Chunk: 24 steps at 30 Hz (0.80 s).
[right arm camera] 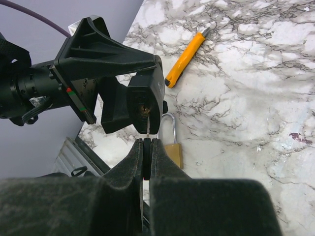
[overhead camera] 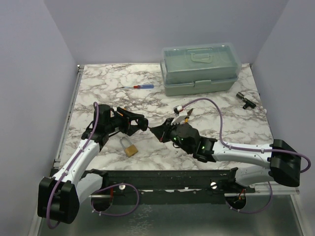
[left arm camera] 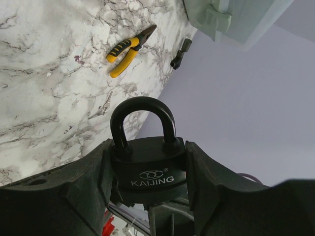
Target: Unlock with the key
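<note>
Nearest the arm bases, a brass padlock (overhead camera: 129, 147) is seen lying on the marble worktop (overhead camera: 162, 153), to the near left and just below the spot where the two arms meet; in the right wrist view it is partly hidden behind the fingers. Above it, the left gripper (overhead camera: 142, 123) is held clear of the worktop, its jaws clamped on the body of a black padlock (left arm camera: 146, 174), one finger on each side, with the shackle standing free beyond the fingertips. The right gripper (right arm camera: 146, 147) is brought in from the right, facing the underside of that lock, and its jaws are pressed together on the key (right arm camera: 148, 129). Only a thin strip of blade is shown between the fingertips and the lock. The tip of the key is seen at the keyhole in the lock's base; how far it has entered cannot be told. An orange-handled tool (right arm camera: 187, 55) is seen on the worktop beyond the left gripper. Just behind the right gripper, yellow-handled pliers (left arm camera: 129, 46) are laid on the marble. Farther back on the left lies a red-and-blue screwdriver (overhead camera: 140, 86), and farther right a small black part (overhead camera: 244, 100) is placed near the worktop's edge. At the far edge, a closed pale green toolbox (overhead camera: 201, 69) is set.
</note>
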Tool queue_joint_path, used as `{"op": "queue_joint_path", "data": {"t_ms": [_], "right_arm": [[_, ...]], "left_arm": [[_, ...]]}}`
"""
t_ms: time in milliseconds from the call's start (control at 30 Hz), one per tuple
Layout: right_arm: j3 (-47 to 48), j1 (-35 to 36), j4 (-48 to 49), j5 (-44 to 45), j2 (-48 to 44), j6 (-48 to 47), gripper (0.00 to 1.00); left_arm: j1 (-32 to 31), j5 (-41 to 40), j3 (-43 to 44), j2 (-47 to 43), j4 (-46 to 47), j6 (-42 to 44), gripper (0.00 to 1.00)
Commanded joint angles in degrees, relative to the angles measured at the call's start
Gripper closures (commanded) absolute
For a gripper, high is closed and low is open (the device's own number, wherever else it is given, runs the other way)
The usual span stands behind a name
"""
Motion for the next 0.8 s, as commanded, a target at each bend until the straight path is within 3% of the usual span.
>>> {"op": "queue_joint_path", "data": {"t_ms": [0,767], "right_arm": [[1.3,0.1,1.8,2.2,0.9,-0.3,1.0],[3.0,0.1,-0.2,3.7,3.1,1.3,1.0]], "left_arm": [[-0.2,2.0,0.0,-1.7,4.6,-1.7,1.0],[-0.3,1.1,-1.4,-1.6,5.6,-1.4,1.0]]}}
